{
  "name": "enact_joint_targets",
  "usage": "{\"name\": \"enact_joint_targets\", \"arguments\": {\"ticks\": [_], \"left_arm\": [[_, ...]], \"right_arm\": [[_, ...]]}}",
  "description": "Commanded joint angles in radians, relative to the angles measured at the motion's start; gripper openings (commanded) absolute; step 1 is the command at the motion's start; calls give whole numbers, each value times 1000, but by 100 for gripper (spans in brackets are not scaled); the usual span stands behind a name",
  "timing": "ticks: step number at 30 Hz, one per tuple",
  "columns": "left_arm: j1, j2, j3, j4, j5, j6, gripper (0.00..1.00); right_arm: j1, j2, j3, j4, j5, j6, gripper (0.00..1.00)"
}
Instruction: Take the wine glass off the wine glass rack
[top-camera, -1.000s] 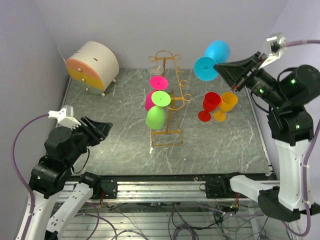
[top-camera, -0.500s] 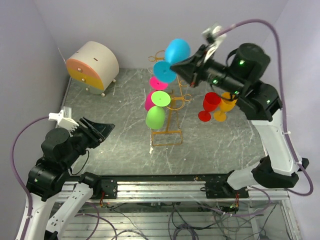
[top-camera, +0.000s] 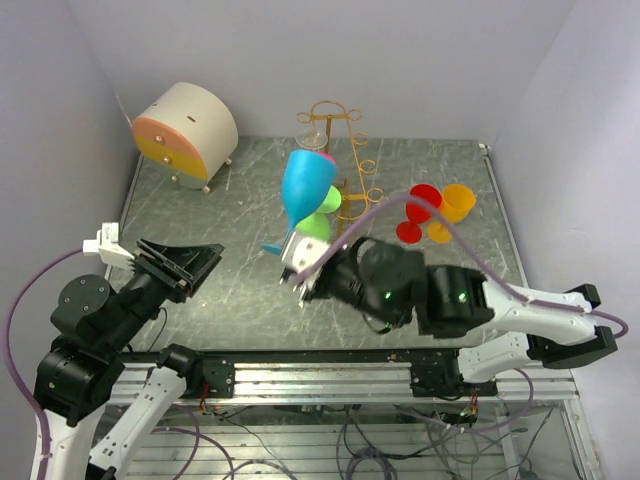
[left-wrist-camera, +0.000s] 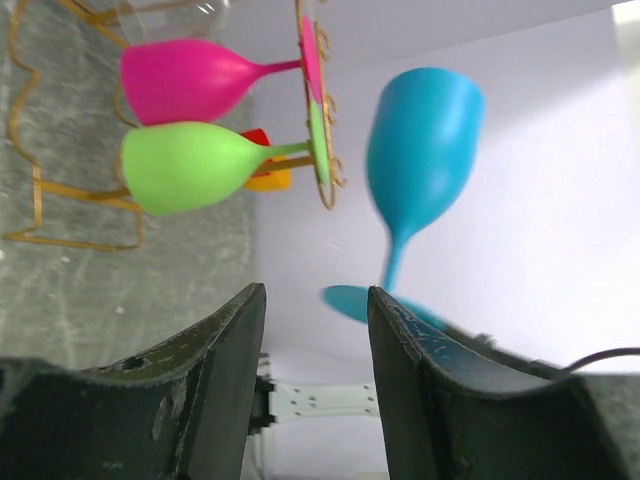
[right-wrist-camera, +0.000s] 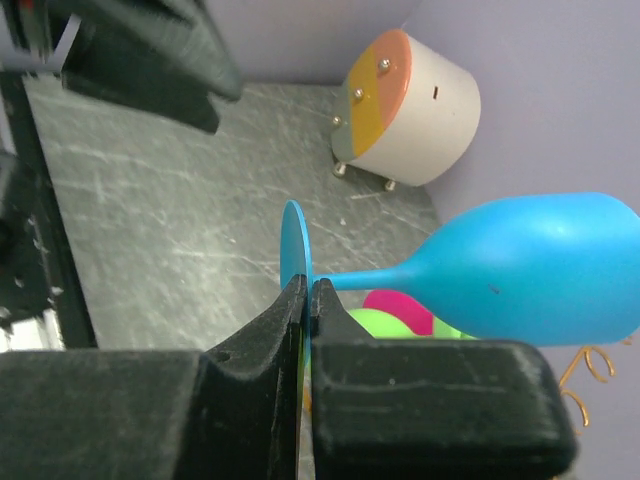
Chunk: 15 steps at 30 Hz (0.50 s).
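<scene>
Setting: a grey marbled tabletop (top-camera: 250, 200) boxed in by pale lilac walls (top-camera: 400, 60), seen from above and behind my two arms.
Right claw (right-wrist-camera: 308, 295): clamped on the rim of the round foot of the blue wine glass (right-wrist-camera: 540, 275), fingers pressed together with the thin disc between them.
Blue wine glass, position: held in the air over the middle of the tabletop, on the near side of the wine glass rack (top-camera: 327, 118) and apart from it, with the bowl uppermost and tilted and the stem slanting down to my fingers.
Left claw (left-wrist-camera: 312, 300): spread open and holding nothing, raised at the near left and facing the rack and the blue glass.
Rack: the thin golden wire stand is upright at the centre back of the tabletop, its base frame resting on the marble.
On the rack: a pink glass (left-wrist-camera: 180, 80) and a green glass (left-wrist-camera: 185, 165), one beside the other, their feet held against the wire arm.
Right of the rack: a red glass (top-camera: 420, 205) and an orange glass (top-camera: 455, 205) standing upright on the tabletop, just beside each other.
Back left corner: a round cream drawer box (top-camera: 185, 130) with an orange and yellow front, well apart from the rack.
</scene>
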Motion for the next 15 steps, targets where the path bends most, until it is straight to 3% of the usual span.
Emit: {"name": "enact_joint_targets", "arguments": {"ticks": [1,7,15], "left_arm": [[-4,-20,-45,92,143,-193,56],[-4,-74,-182,226,285,-396,56],[-3,-99,-235,248,333,-462,57]], "right_arm": [[70,-40,-127,233,229,-179,0],[111,-47,-257,394,262,-265,0],[137,-19,-322,515,239,-349,0]]}}
